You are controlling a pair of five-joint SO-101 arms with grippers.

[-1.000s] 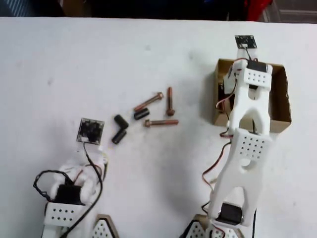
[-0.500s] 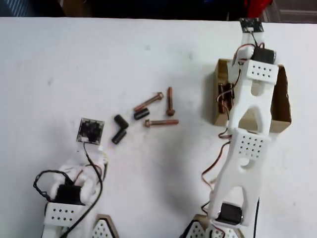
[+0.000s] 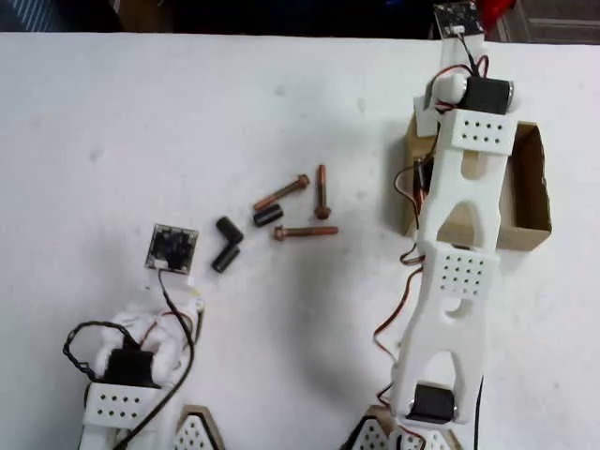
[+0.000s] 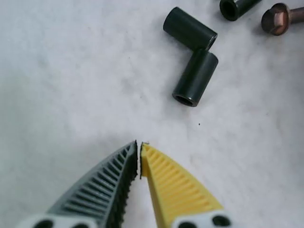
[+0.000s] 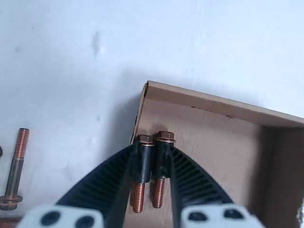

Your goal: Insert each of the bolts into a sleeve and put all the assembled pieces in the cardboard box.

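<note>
Over the cardboard box (image 5: pixel 213 107) at the right of the worktop (image 3: pixel 141 112), your right end effector (image 5: pixel 152 148) hangs with its jaws parted. The right wrist view lets you see two assembled pieces (image 5: pixel 166 137) in that gap, lying side by side by a box corner, where the high view has the arm across the box. Your left end effector (image 4: pixel 139 145) is closed on nothing, tips meeting near two touching sleeves (image 4: pixel 194 78). From above you get three loose bolts (image 3: pixel 306 231) mid-worktop.
</note>
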